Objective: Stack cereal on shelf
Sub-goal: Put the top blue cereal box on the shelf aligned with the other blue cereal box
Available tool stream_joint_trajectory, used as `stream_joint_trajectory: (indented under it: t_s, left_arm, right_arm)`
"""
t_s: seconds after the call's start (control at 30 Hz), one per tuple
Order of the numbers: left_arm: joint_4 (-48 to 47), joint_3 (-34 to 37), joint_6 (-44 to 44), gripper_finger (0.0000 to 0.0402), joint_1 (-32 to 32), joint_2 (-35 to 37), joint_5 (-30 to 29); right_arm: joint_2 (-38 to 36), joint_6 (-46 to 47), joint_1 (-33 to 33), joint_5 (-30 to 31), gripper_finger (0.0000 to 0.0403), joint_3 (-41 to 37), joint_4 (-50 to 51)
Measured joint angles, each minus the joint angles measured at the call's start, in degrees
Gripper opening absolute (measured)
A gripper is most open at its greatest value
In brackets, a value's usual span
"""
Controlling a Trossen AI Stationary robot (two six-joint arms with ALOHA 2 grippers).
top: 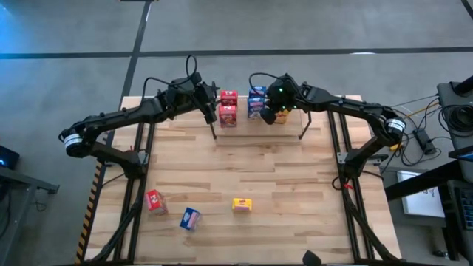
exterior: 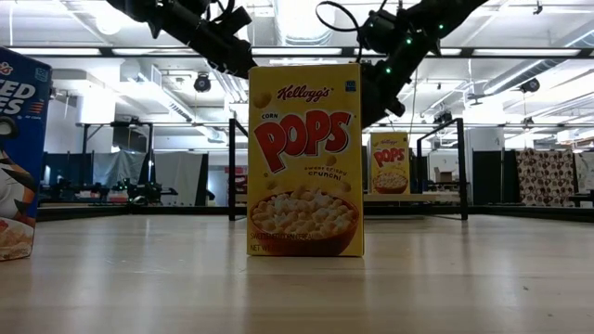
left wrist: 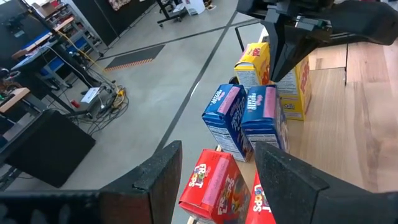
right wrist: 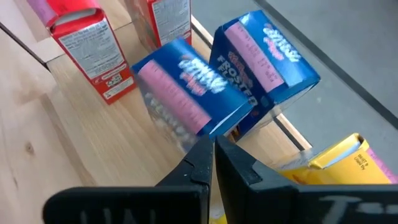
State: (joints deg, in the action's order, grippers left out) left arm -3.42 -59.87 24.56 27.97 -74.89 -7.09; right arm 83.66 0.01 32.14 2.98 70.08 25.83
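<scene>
The shelf (top: 292, 127) stands at the table's back edge. Two red cereal boxes (top: 228, 107) and two blue ones (top: 256, 101) stand on it, with yellow boxes (top: 279, 116) beside the blue. My left gripper (top: 208, 107) is open and empty beside the red boxes (left wrist: 211, 183), which show between its fingers. My right gripper (top: 270, 111) is shut, its fingertips (right wrist: 200, 163) next to a blue box (right wrist: 186, 93) and above a yellow box (right wrist: 339, 165); nothing shows between its fingers. A red (top: 155, 201), a blue (top: 190, 219) and a yellow box (top: 242, 205) sit at the table's front.
In the low view the front yellow box (exterior: 304, 160) fills the middle and the blue one (exterior: 19, 153) the left edge. The shelf's black posts (exterior: 461, 167) rise behind. Both arms reach in from the table's sides. Bare wood lies between the shelf and the front boxes.
</scene>
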Motion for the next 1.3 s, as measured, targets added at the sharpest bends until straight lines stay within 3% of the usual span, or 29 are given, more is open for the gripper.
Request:
stream_joint_trajectory:
  t_s: [0.5, 0.7, 0.83, 1.03, 1.3]
  left_arm:
    - [-0.8, 0.0, -1.5, 0.0186, 0.0, 0.0, 0.1]
    - [-2.6, 0.0, -1.7, 0.0186, 0.0, 0.0, 0.1]
    - [-4.3, 0.0, -1.8, 0.0186, 0.0, 0.0, 0.1]
    - [-4.5, 0.0, -1.7, 0.0186, 0.0, 0.0, 0.1]
    - [-4.5, 0.3, -0.6, 0.0186, 0.0, 0.0, 0.1]
  right_arm:
    - [1.0, -4.3, 0.1, 0.1, 0.0009, 0.0, -10.5]
    - [1.4, -20.3, 0.1, -0.3, 0.0009, 0.0, -11.6]
    - [1.1, -26.5, 1.0, -6.3, 0.0013, 0.6, -10.5]
    - [3.4, -25.5, 3.8, -17.5, 0.0039, 9.2, -1.8]
    - [8.2, -28.9, 3.9, -19.0, 0.011, 15.4, 3.9]
